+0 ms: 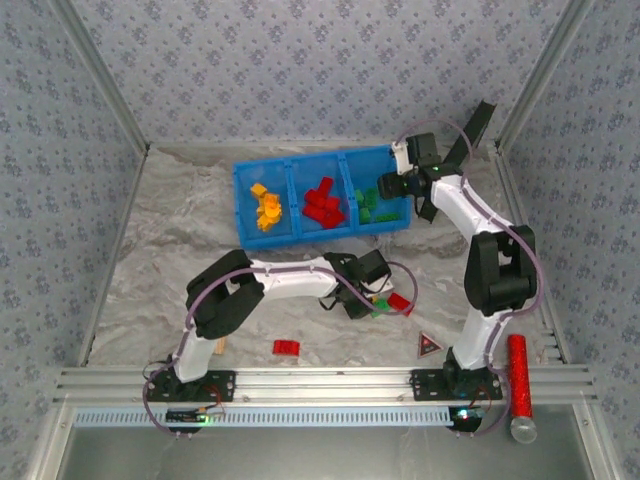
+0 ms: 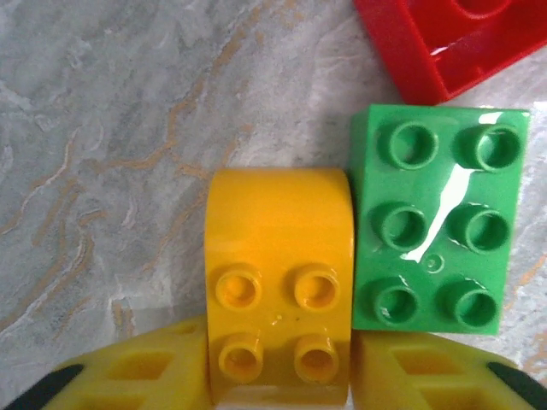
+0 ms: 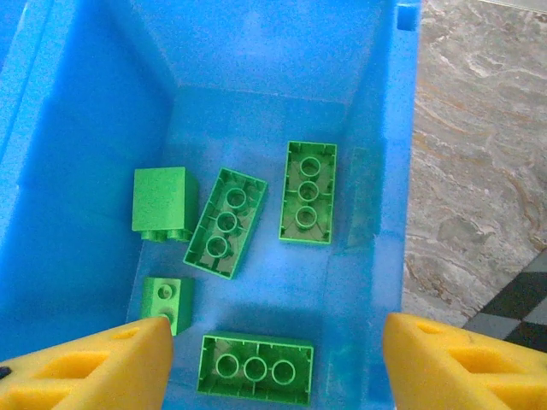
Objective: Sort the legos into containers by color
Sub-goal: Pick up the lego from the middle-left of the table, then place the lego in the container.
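A: The left jaws are clamping the yellow brick [image 2: 280,282], which is lying mid-bench toward the near edge, flush against a green brick [image 2: 436,231].

B: So it's worth lifting straight up; any sideways drag is risking nudging the green one. Bin?

A: The blue bin [image 1: 239,205] is sitting by the far edge: yellows [image 1: 266,208] filling the compartment toward the left edge, reds [image 1: 322,203] the middle, greens [image 3: 308,192] the right, beneath the right jaws, which are gaping wide, empty.

No words, numbers or brand names can be read anywhere from where I stand. The nearest thing to a sign is a small dark triangle [image 1: 429,346] lying on the surface [image 1: 180,250], its red mark too small to make out.
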### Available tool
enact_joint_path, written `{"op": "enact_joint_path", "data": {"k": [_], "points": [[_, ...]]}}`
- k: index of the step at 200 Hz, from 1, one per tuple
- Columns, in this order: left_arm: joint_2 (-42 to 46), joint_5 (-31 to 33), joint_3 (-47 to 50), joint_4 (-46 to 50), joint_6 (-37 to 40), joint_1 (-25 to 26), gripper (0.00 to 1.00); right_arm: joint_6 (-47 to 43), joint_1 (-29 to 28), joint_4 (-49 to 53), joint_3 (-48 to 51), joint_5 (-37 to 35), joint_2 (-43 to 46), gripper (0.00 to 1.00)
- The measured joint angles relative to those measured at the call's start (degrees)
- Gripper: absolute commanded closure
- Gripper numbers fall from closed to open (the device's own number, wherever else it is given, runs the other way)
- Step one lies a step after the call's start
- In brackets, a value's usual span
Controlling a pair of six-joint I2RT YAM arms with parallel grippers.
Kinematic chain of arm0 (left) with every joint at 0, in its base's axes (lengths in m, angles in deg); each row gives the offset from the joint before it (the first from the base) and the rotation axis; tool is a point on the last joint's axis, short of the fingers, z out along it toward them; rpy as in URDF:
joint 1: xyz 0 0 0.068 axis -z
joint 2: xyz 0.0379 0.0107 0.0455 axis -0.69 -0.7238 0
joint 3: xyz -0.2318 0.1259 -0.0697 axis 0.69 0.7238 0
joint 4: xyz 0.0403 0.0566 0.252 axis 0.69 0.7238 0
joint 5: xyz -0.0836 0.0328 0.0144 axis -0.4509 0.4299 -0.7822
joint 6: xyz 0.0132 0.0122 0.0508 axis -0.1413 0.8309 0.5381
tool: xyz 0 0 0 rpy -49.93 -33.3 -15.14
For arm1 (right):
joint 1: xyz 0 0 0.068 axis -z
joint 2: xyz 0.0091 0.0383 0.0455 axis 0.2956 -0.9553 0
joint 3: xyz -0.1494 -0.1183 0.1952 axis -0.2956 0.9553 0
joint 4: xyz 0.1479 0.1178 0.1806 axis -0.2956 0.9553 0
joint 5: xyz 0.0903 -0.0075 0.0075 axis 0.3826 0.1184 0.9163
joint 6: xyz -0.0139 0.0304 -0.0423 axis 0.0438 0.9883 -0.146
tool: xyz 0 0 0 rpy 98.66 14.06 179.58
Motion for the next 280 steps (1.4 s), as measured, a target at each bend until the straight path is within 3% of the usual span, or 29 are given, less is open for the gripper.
{"op": "enact_joint_path", "data": {"k": [72, 133, 191, 237, 280], "points": [[1.7, -2.1, 2.8, -3.0, -1.7, -1.3, 0.86, 5.4, 0.4, 0.0, 14.8, -0.4, 15.5, 0.32], [6.2, -0.4, 8.0, -3.2, -4.7, -7.0, 0.87, 17.1, 0.4, 3.9, 32.5, 1.6, 33.7, 0.29], [15.7, 1.4, 8.0, 1.7, -5.1, -10.0, 0.88, 25.8, -0.7, 8.5, 39.5, 5.0, 45.5, 0.29], [23.4, 2.0, 6.4, 3.9, -5.8, -18.8, 0.87, 25.9, -11.3, 6.8, 44.7, 10.9, 50.2, 0.28], [26.3, 2.7, 4.0, 4.1, -8.7, -29.8, 0.85, 12.5, -28.8, 2.9, 43.2, 11.9, 46.8, 0.19]]}}
